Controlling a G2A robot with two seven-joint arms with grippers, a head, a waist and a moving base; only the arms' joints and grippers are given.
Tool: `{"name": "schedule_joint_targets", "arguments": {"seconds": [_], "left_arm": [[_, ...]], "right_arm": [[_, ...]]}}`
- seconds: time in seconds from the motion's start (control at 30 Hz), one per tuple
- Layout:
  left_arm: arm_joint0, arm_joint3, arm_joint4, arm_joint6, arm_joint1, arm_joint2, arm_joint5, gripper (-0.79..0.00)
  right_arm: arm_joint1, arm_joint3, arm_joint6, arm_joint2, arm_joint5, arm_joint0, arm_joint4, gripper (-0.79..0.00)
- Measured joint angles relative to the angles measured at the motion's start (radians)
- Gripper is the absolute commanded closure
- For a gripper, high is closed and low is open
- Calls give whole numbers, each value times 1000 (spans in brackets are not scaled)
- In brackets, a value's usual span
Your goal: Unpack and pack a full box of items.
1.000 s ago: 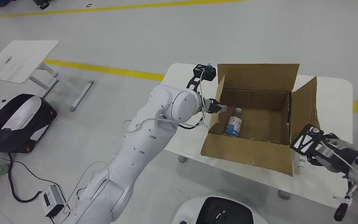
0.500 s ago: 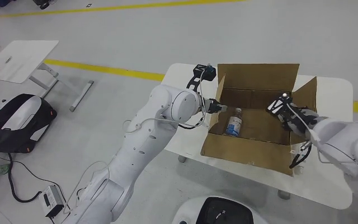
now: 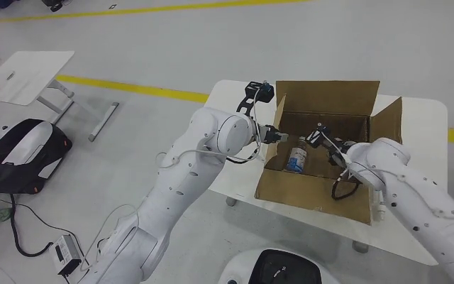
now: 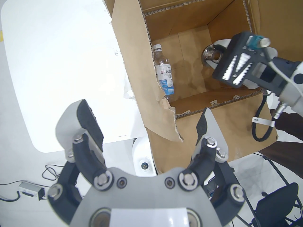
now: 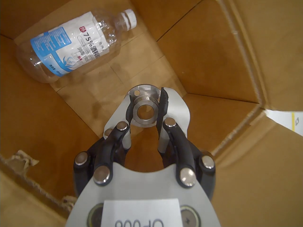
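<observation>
An open cardboard box (image 3: 312, 192) stands on the white table (image 3: 230, 99). A clear plastic bottle (image 3: 297, 156) with a blue-and-white label lies on the box floor by the left wall; the bottle (image 5: 71, 48) rests on its side. My right gripper (image 5: 145, 105) is inside the box, shut on a small steel flanged fitting (image 5: 144, 112) held above the floor, right of the bottle (image 4: 164, 76). The right gripper (image 3: 317, 135) enters over the box's open top. My left gripper (image 4: 146, 121) is open, its fingers astride the torn top edge of the box's left wall (image 4: 170, 119).
The box's flaps (image 3: 386, 135) stand up on the far and right sides. A strip of bare table lies left of the box (image 4: 59, 60). On the floor to the far left are a white folding table (image 3: 32, 74) and a black bag (image 3: 28, 153).
The right arm swung from beyond the box's near right corner, over the right flap, into the box beside the bottle. The left arm has not moved.
</observation>
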Motion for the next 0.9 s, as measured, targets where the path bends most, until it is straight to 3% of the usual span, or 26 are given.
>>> {"name": "schedule_joint_targets", "arguments": {"seconds": [0.03,0.1,0.2,0.27,0.5,0.53,0.67,0.7,0.77,0.9], "left_arm": [[0,0,0,0,0,0,0,-785],[0,0,0,0,0,0,0,-785],[0,0,0,0,0,0,0,-785],[0,0,0,0,0,0,0,-785],[0,0,0,0,0,0,0,-785],[0,0,0,0,0,0,0,-785],[0,0,0,0,0,0,0,-785],[0,0,0,0,0,0,0,-785],[0,0,0,0,0,0,0,-785],[0,0,0,0,0,0,0,-785]], "right_arm": [[-14,29,-5,-13,-8,5,4,0],[-34,70,-13,-28,-19,12,10,-175],[-64,133,-26,-44,-36,25,18,-323],[-78,159,-33,-47,-41,32,19,-520],[-109,217,-49,-39,-61,47,18,-616],[-111,220,-52,-34,-64,48,21,-566],[-106,207,-68,3,-65,56,26,-511],[-102,194,-73,19,-64,58,29,-391],[-84,151,-78,65,-66,60,33,-332],[-25,3,-48,191,-62,27,24,-22]]}}
